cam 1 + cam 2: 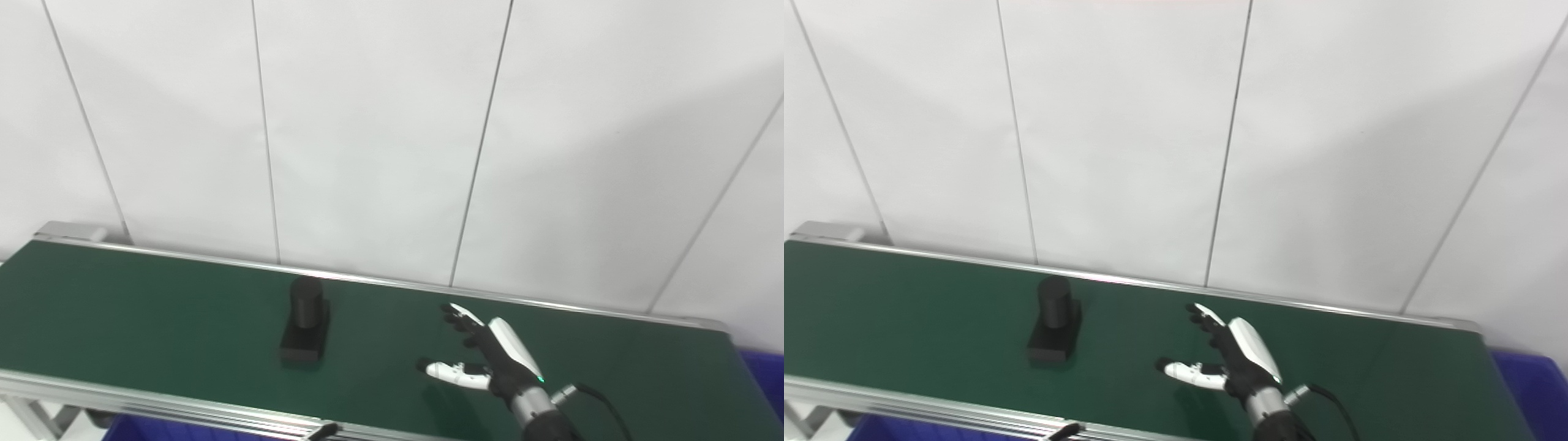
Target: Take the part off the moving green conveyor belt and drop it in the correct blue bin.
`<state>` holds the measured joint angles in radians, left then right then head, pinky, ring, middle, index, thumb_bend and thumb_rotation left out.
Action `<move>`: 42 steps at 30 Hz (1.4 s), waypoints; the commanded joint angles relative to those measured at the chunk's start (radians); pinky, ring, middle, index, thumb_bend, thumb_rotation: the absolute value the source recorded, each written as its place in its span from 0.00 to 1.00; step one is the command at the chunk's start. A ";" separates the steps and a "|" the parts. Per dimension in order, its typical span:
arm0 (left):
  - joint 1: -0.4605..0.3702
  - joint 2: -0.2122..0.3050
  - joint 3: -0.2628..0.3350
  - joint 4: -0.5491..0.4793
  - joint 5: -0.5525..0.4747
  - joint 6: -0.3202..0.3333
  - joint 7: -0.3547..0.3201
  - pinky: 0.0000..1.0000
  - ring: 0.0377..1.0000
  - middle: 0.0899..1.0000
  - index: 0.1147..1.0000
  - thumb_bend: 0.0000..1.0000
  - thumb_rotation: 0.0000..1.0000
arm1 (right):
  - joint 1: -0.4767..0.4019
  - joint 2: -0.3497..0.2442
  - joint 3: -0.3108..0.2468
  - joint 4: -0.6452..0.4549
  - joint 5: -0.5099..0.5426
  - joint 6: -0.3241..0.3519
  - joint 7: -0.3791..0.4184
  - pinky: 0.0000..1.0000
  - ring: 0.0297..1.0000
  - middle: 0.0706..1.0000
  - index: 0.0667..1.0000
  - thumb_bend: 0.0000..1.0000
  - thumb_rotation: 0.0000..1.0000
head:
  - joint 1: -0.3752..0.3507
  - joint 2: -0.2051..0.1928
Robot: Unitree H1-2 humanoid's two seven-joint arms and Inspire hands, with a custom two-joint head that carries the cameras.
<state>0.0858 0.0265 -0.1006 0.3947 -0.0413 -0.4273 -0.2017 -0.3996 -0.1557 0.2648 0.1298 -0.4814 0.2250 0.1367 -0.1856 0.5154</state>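
A black part (304, 329), an upright cylinder on a rectangular base, stands on the green conveyor belt (153, 318) left of centre. My right hand (490, 355) hovers over the belt to the right of the part, a clear gap away from it. Its fingers are spread and the thumb points left toward the part; it holds nothing. In the right eye view the same part (1054, 327) and right hand (1234, 358) appear. The tip of my left hand just shows at the bottom edge.
A blue bin (1534, 386) shows at the belt's right end, and another blue bin (153, 429) peeks out below the belt's near rail. The silver rail (184, 411) runs along the front edge. White wall panels stand behind.
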 commanded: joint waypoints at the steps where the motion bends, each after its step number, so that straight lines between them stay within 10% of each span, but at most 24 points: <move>1: -0.012 0.006 -0.001 -0.034 -0.008 -0.038 -0.010 0.71 0.77 0.78 0.84 0.86 0.75 | -0.054 0.006 0.000 0.000 0.002 -0.055 -0.026 0.79 0.87 0.87 0.91 0.65 0.45 | 0.000 0.001; 42: 0.018 0.009 -0.001 -0.072 -0.012 -0.039 -0.025 0.70 0.76 0.77 0.84 0.85 0.75 | -0.221 0.047 0.076 0.303 -0.014 -0.148 -0.075 0.80 0.88 0.88 0.90 0.69 0.47 | -0.034 0.035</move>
<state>0.1050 0.0299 -0.0995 0.3566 -0.0413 -0.4274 -0.2176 -0.5669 -0.1186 0.3409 0.4459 -0.4943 0.1393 0.0916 -0.2209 0.5492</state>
